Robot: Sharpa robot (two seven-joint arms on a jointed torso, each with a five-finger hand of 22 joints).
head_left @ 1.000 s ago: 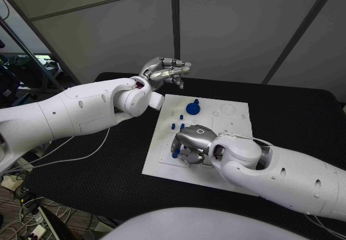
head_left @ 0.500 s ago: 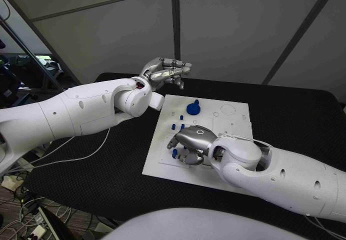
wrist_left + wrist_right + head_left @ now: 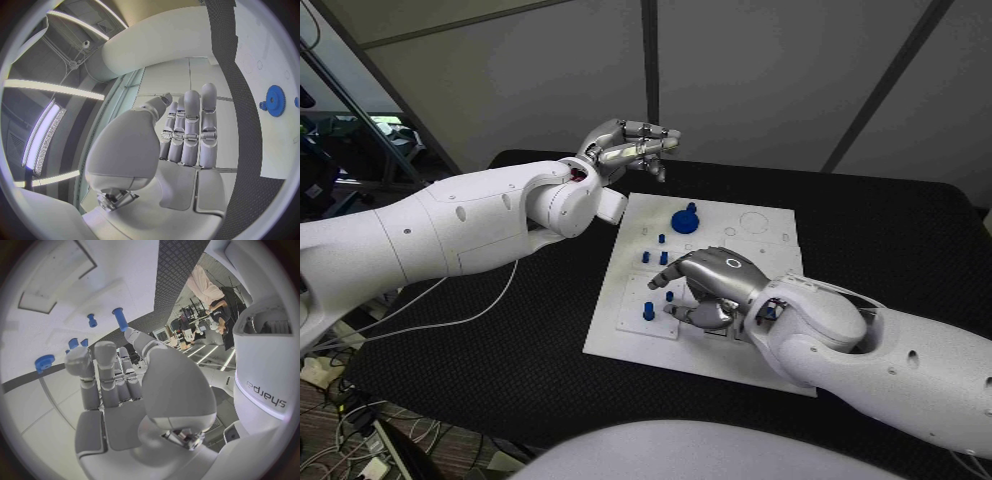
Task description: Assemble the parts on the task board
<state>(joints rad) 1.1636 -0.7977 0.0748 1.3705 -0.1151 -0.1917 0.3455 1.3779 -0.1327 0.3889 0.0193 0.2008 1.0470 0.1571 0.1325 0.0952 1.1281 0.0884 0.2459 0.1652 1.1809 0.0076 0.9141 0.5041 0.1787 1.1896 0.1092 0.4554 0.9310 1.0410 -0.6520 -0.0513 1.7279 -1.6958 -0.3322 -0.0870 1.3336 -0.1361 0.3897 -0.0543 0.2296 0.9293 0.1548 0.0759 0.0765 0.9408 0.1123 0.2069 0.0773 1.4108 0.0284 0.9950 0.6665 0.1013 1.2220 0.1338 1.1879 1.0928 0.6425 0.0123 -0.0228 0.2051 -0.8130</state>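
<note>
The white task board (image 3: pixel 747 240) lies mid-table. A blue gear (image 3: pixel 685 218) stands at its far left part, and several small blue pegs (image 3: pixel 648 311) stand along its left side. My right hand (image 3: pixel 708 285) hovers knuckles-up over the board's near middle, just right of the pegs, with its fingers bent down toward the plate. In the right wrist view a tall blue peg (image 3: pixel 119 319) stands just beyond the right hand (image 3: pixel 109 385), and nothing shows in the palm. My left hand (image 3: pixel 629 140) is raised beyond the board's far left corner, fingers straight and empty. The left wrist view shows the left hand (image 3: pixel 187 130) and the gear (image 3: pixel 274 100).
Black mat (image 3: pixel 488 320) surrounds the board on all sides. Engraved circles (image 3: pixel 756 219) mark the board's far right part. My left forearm (image 3: pixel 459 225) hangs over the table's left side. A cable (image 3: pixel 444 310) trails over the near left edge.
My right hand has shifted right, away from the board's left edge, uncovering the near blue peg. The left hand has stayed where it was.
</note>
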